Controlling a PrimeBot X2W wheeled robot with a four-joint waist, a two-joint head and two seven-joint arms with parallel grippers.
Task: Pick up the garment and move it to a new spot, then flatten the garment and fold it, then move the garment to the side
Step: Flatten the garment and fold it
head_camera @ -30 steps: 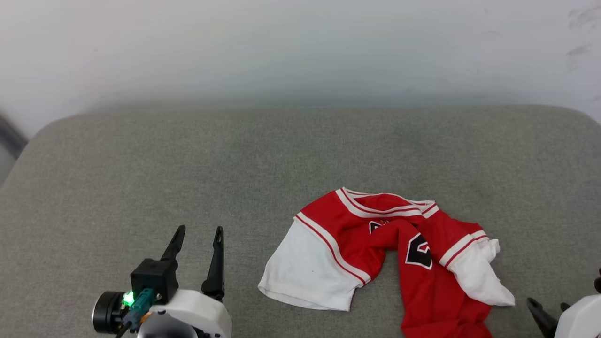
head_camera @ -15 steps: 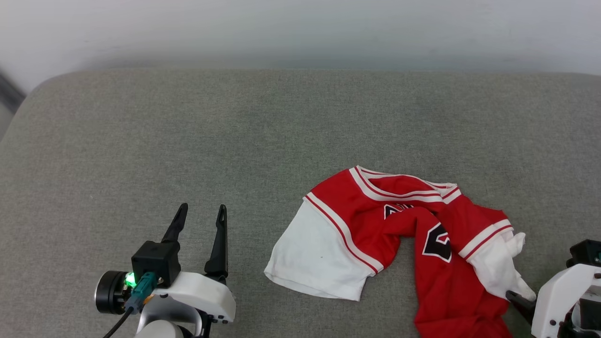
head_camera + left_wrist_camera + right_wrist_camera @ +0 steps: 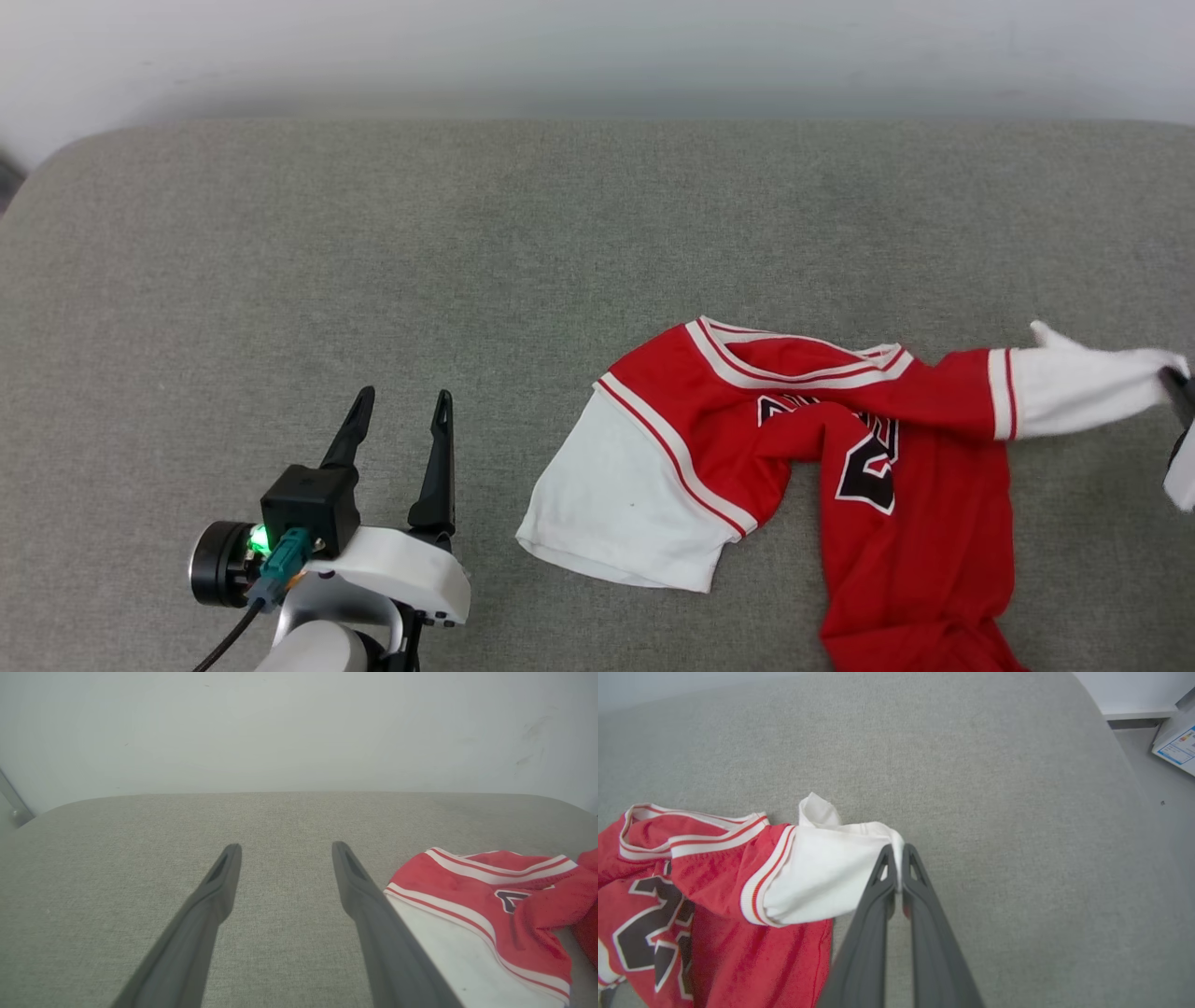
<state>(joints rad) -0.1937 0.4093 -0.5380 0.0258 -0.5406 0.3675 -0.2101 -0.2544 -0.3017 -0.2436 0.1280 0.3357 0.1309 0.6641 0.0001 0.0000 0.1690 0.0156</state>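
Right gripper (image 3: 899, 851) clamps tight on white sleeve (image 3: 822, 877) tip of the garment (image 3: 868, 439), which lies crumpled on grey cushion (image 3: 373, 233), right of centre. Left gripper (image 3: 402, 399) spread wide, empty. Risk: thin edge pinch, so fabric could slip out w/ a hard pull.

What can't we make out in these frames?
Head view: the right edge cuts off most of the right gripper, and the garment hem runs past the bottom edge.
Head view: a red fold covers the chest letters, so they are unreadable.
Right wrist view: the print on the box is too small, and the corner cuts it off.
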